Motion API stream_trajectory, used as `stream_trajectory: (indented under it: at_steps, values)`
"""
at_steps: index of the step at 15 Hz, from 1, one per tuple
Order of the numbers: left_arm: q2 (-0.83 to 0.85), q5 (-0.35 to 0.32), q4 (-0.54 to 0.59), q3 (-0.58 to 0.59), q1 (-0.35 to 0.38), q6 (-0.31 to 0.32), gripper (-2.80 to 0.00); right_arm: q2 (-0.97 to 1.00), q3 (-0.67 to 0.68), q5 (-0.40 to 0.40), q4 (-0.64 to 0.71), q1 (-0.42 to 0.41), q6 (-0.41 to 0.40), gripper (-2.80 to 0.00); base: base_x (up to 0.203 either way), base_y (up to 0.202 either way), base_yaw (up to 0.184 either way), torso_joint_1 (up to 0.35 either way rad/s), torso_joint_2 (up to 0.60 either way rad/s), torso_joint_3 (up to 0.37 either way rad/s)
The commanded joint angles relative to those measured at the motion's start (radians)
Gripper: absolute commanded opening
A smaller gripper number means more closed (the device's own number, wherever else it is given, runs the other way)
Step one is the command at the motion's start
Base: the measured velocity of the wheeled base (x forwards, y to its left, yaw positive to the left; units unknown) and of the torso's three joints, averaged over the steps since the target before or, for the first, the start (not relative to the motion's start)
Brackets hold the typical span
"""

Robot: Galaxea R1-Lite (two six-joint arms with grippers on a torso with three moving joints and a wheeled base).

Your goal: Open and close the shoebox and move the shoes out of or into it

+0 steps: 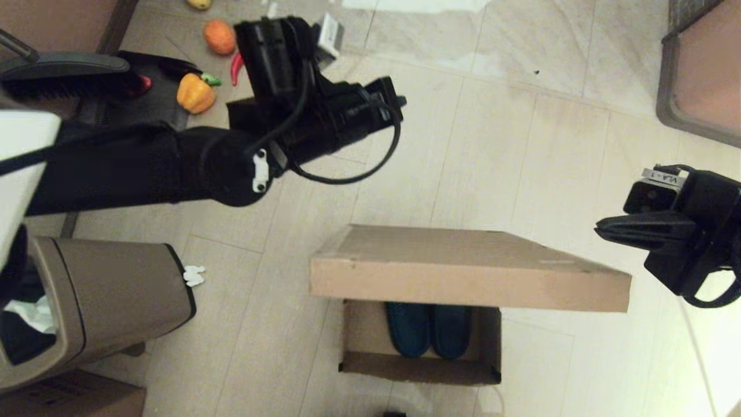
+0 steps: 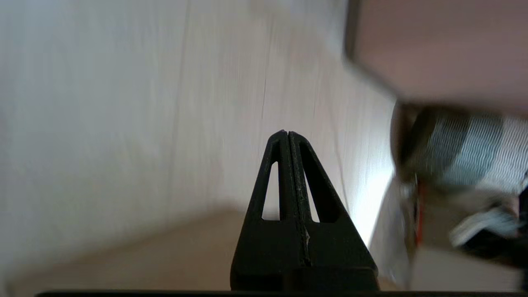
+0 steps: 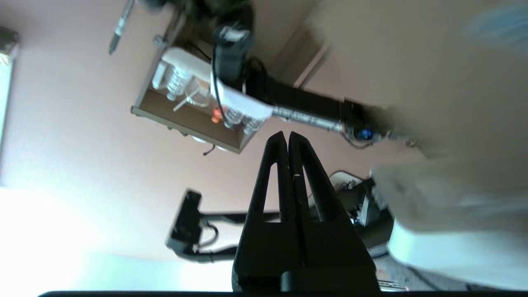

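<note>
The shoebox [image 1: 417, 368] stands on the floor in the lower middle of the head view. Its brown lid [image 1: 463, 272] is raised and hides most of the inside. Under the lid's edge, the ends of the two dark teal shoes [image 1: 428, 330] lie side by side in the box. My left gripper [image 1: 399, 102] hangs high above the floor, up and left of the box, with its fingers [image 2: 284, 165] pressed together on nothing. My right gripper [image 1: 600, 228] hovers to the right of the lid, apart from it, also shut and empty [image 3: 288, 134].
A tan trash bin [image 1: 98, 295] stands to the left of the box, with a darker cardboard box [image 1: 75, 399] below it. A yellow toy pepper [image 1: 195, 92], an orange fruit [image 1: 220, 36] and a black brush [image 1: 63, 75] lie at the upper left. Furniture [image 1: 703, 69] fills the upper right corner.
</note>
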Motion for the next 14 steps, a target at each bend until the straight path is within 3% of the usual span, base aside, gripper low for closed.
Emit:
stream_trajectory:
  at_steps: [1,4,6,8,10,11,14]
  values:
    - [-0.013,0.016,-0.004,0.15,-0.065,-0.018,-2.8,-0.106,0.064,0.009,-0.006,-0.001,0.009,-2.8,0.0,0.0,0.0,0.0,0.0,0.0]
    - [-0.11,0.03,-0.021,0.47,-0.13,-0.035,-2.8,-0.165,0.084,-0.03,-0.007,-0.033,-0.029,-2.8,0.0,0.0,0.0,0.0,0.0,0.0]
    - [-0.179,0.046,-0.073,0.688,-0.156,-0.037,-2.8,-0.184,0.069,-0.048,-0.007,-0.075,-0.116,-2.8,0.0,0.0,0.0,0.0,0.0,0.0]
    - [-0.272,0.13,-0.146,0.879,-0.152,-0.034,-2.8,-0.204,0.056,-0.048,-0.007,-0.127,-0.252,-2.8,0.0,0.0,0.0,0.0,0.0,0.0]
    - [-0.371,0.316,-0.186,1.011,-0.071,-0.034,-2.8,-0.243,0.059,-0.046,-0.007,-0.201,-0.328,-2.8,0.0,0.0,0.0,0.0,0.0,0.0]
    - [-0.412,0.368,-0.193,1.067,-0.004,-0.036,-2.8,-0.273,0.067,-0.045,-0.007,-0.214,-0.338,-2.8,0.0,0.0,0.0,0.0,0.0,0.0]
    - [-0.59,0.415,-0.196,1.262,0.226,0.015,-2.8,-0.351,0.121,-0.042,-0.006,-0.234,-0.344,-2.8,0.0,0.0,0.0,0.0,0.0,0.0]
